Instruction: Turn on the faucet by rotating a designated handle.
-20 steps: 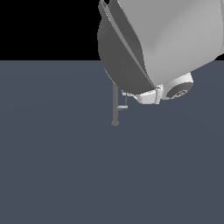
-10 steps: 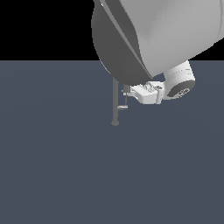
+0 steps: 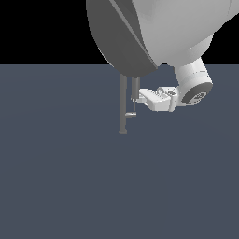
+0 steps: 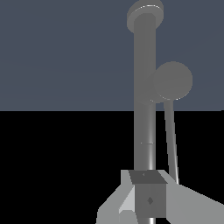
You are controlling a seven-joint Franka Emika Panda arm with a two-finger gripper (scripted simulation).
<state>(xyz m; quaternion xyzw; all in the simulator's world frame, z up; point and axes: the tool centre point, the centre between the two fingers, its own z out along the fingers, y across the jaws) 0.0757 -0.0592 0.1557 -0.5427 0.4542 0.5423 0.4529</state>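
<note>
The faucet point(image 3: 123, 105) is a thin grey upright pipe on the dark floor, with a second shorter pipe point(image 3: 136, 88) beside it. The handle point(image 3: 131, 114) is a tiny light-silver stub sticking out low on the pipe toward the exterior view's right. My gripper point(image 3: 137, 98) reaches in from that side, its tips just above the handle and against the shorter pipe. In the wrist view the gripper point(image 4: 149, 199) shows as one block with no gap, so it looks shut, lined up on the faucet pipe point(image 4: 145, 87). I can make out the handle there, a round grey knob on a thin tube.
The handle's round grey end point(image 4: 173, 81) on a thin tube point(image 4: 170, 140) stands beside the main pipe. The arm's large grey link point(image 3: 154, 32) hangs over the faucet and hides its upper part. Flat dark floor point(image 3: 70, 186) lies all around.
The large arm link has swung toward the exterior view's left, so more of the white wrist shows. The hand has stayed close to the faucet. The handle has not visibly turned.
</note>
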